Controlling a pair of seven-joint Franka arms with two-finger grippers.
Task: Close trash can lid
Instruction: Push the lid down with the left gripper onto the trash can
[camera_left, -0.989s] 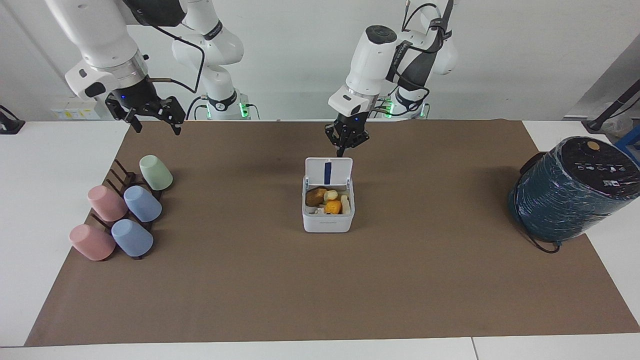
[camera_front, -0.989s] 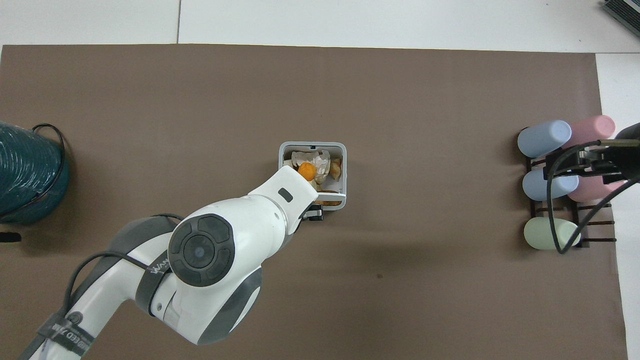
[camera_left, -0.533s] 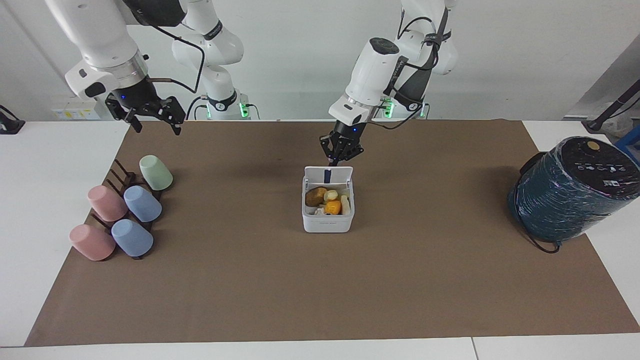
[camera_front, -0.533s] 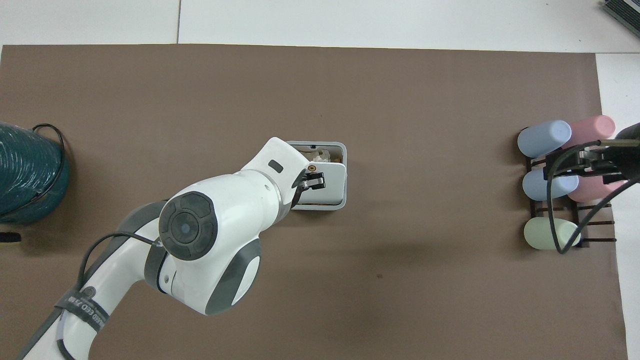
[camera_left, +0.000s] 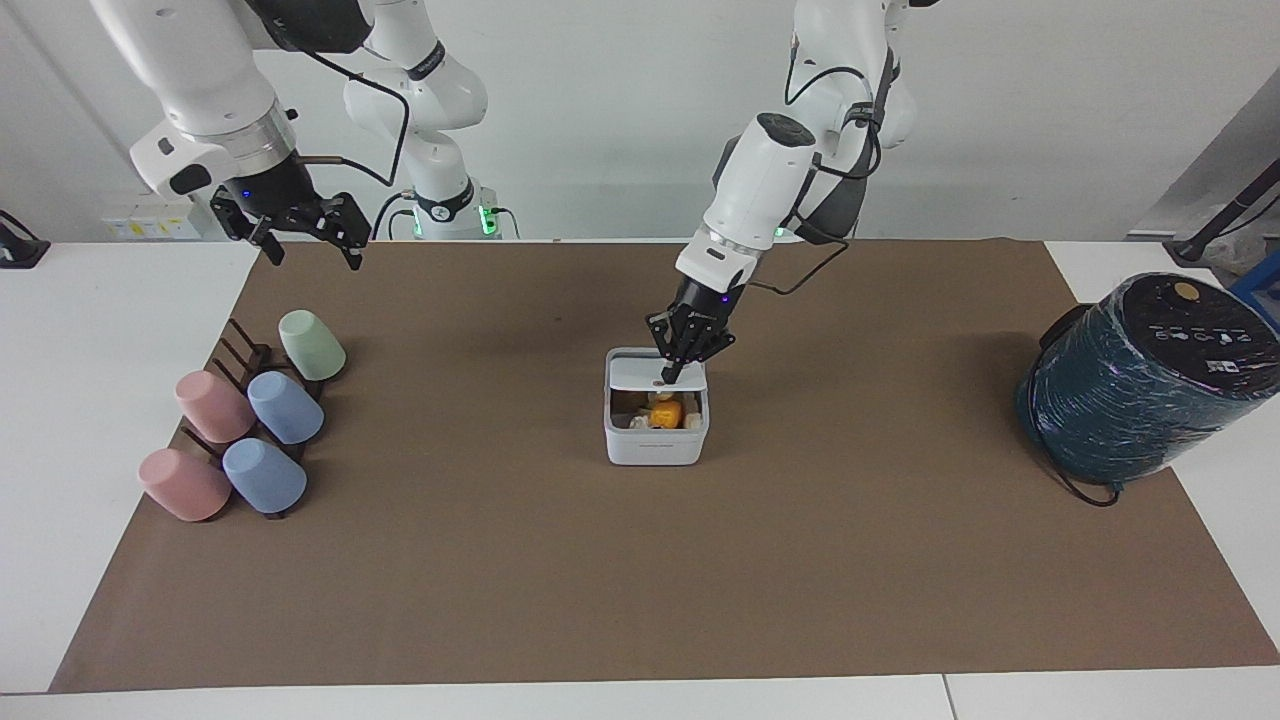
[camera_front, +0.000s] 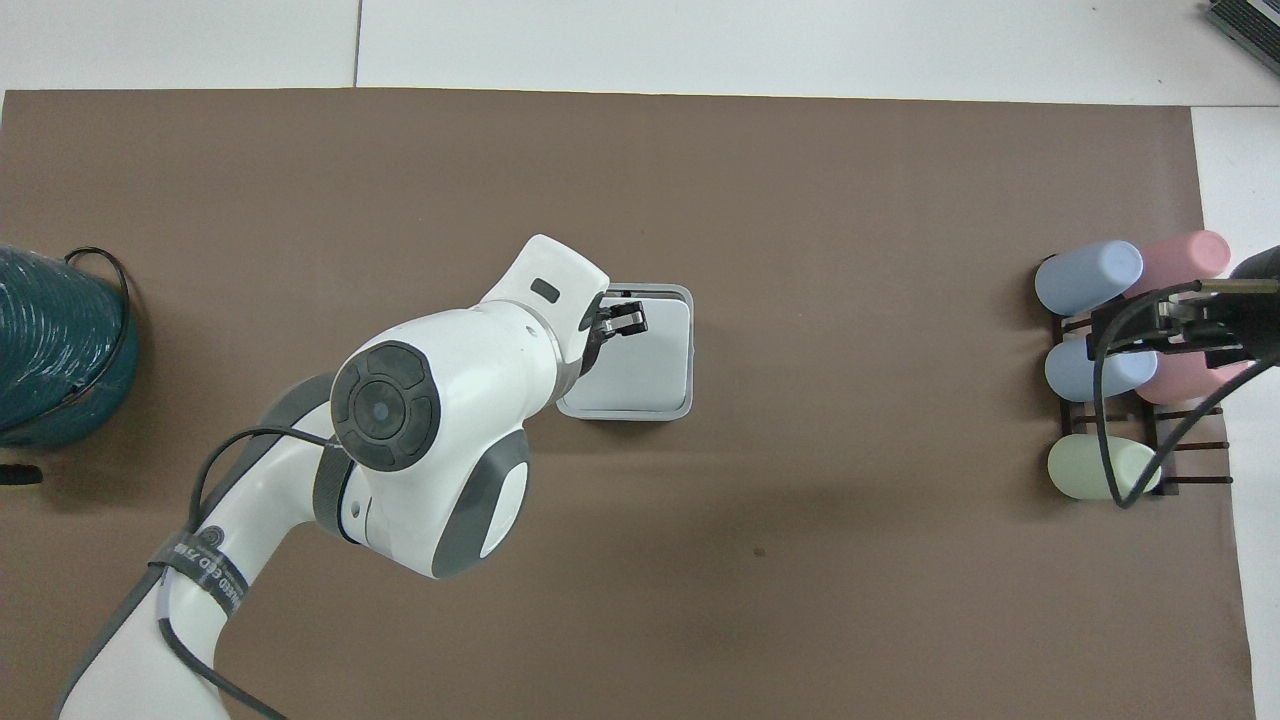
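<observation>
The small white trash can stands mid-table on the brown mat. Its lid is tilted most of the way down, and the end away from the robots is still raised. Scraps, one of them orange, show through the gap. My left gripper is shut, with its tips pressing on the lid's top near the orange dot. In the overhead view the lid covers the can's opening and the left gripper is over its free edge. My right gripper is open and waits over the cup rack.
A dark rack with several pink, blue and green cups lies toward the right arm's end. A large teal wrapped cylinder with a black top stands toward the left arm's end. The brown mat covers the table's middle.
My left gripper has pushed the lid from upright down over the can, moving away from the robots. The blue inner stripe no longer shows. The right arm has not moved.
</observation>
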